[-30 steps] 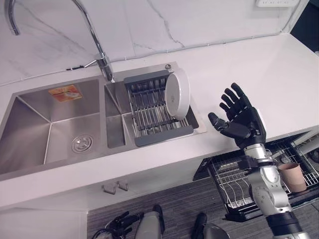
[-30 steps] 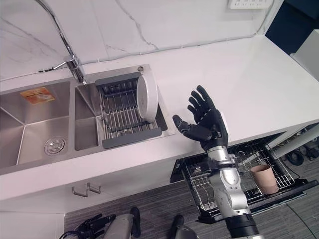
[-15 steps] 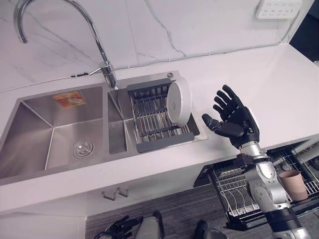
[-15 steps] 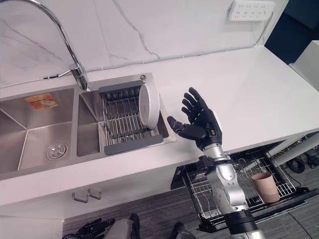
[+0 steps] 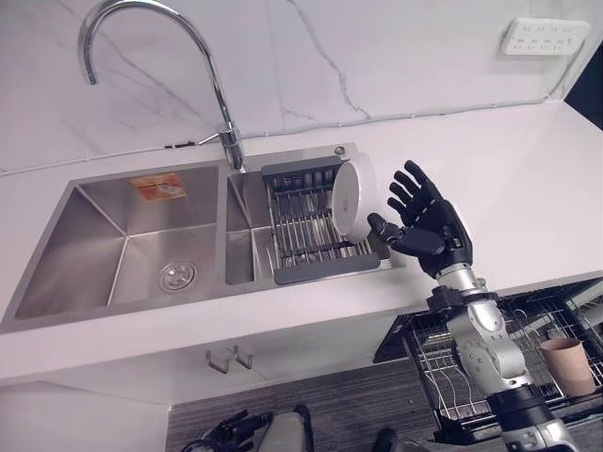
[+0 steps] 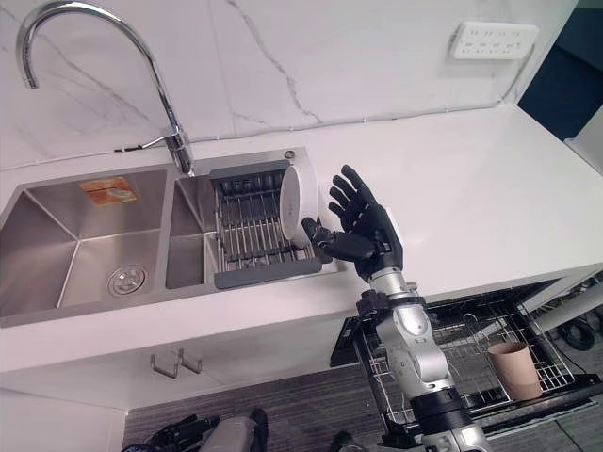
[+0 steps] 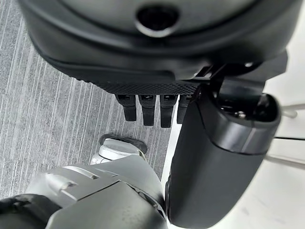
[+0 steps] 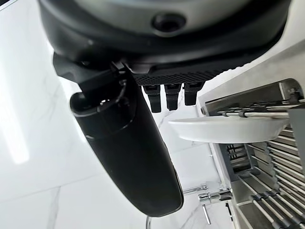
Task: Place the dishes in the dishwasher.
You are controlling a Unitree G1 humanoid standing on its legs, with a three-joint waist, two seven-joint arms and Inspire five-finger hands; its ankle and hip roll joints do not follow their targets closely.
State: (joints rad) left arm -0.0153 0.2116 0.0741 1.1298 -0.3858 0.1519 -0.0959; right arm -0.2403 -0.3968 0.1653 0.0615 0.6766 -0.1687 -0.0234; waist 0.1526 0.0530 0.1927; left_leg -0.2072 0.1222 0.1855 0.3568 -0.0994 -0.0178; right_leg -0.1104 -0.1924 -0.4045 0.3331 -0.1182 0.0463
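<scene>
A white plate (image 5: 351,198) stands on edge in the grey drying rack (image 5: 306,231) set in the sink's small right basin. My right hand (image 5: 426,229) hovers open just right of the plate, fingers spread and thumb close to its rim; in the right wrist view the plate (image 8: 233,128) lies just past the straight fingers (image 8: 172,96). Below the counter the dishwasher's wire rack (image 5: 528,363) is pulled out, with a tan cup (image 5: 569,365) on its right side. My left hand (image 7: 157,102) hangs low over the floor, fingers straight.
A tall curved faucet (image 5: 203,71) rises behind the sink. The large left basin (image 5: 122,245) holds an orange label (image 5: 155,186) and a drain. The white countertop (image 5: 528,179) stretches right of the sink. A wall socket (image 5: 545,36) sits on the marble backsplash.
My right hand has moved left across the counter toward the plate, from well apart to beside its rim, staying open. The camera view has shifted as well.
</scene>
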